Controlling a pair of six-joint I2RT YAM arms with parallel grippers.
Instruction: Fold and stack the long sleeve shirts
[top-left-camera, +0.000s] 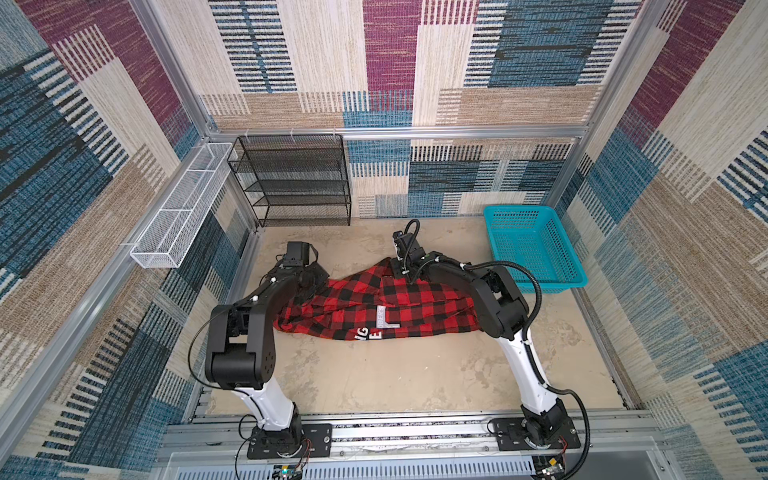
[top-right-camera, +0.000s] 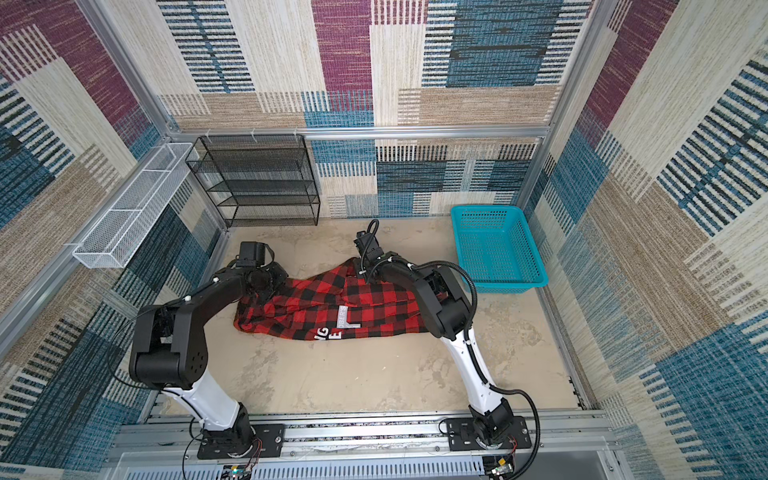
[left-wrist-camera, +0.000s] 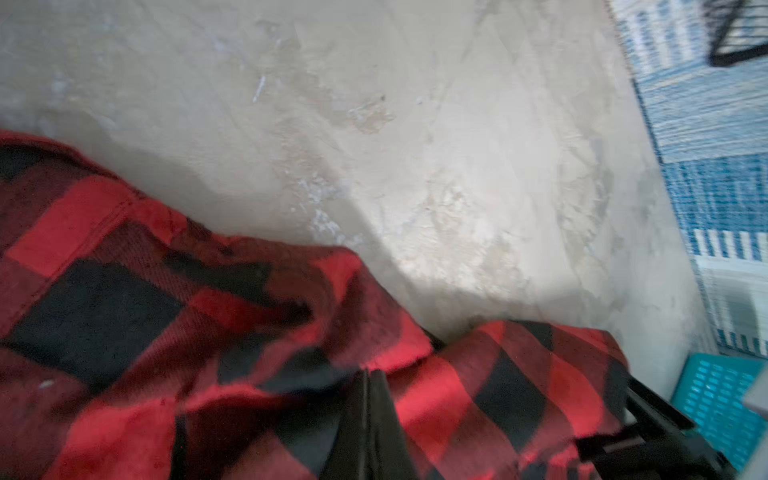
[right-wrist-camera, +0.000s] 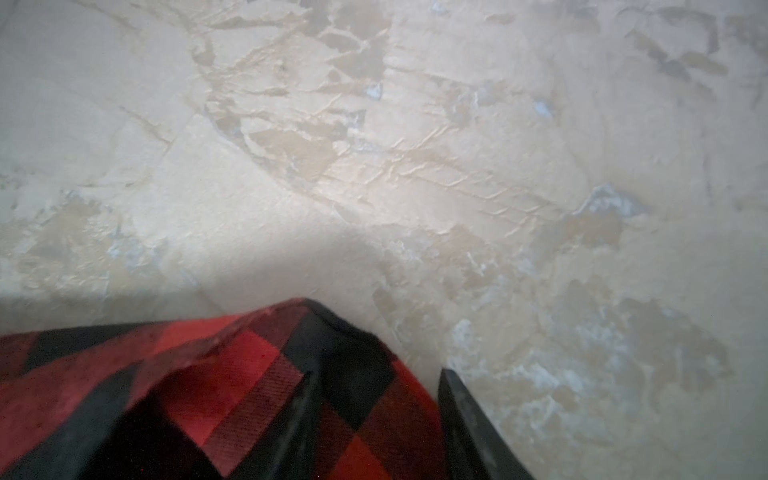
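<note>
Top view: found shirt (top-left-camera: 365, 303) part-folded, nothing stacked; saw left jaws clamped on it, right jaws parted round its corner.

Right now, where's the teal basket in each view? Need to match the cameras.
Top view: teal basket in the back right corner.
Top view: same spot.
Left wrist: sliver at frame edge, beyond the flannel shirt.
Right wrist: not in view.
Shared landmark: flannel shirt, in all four.

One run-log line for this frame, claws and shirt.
left claw: shut on flannel shirt | right claw: open, cloth corner between jaws | flannel shirt: part-folded on table
</note>
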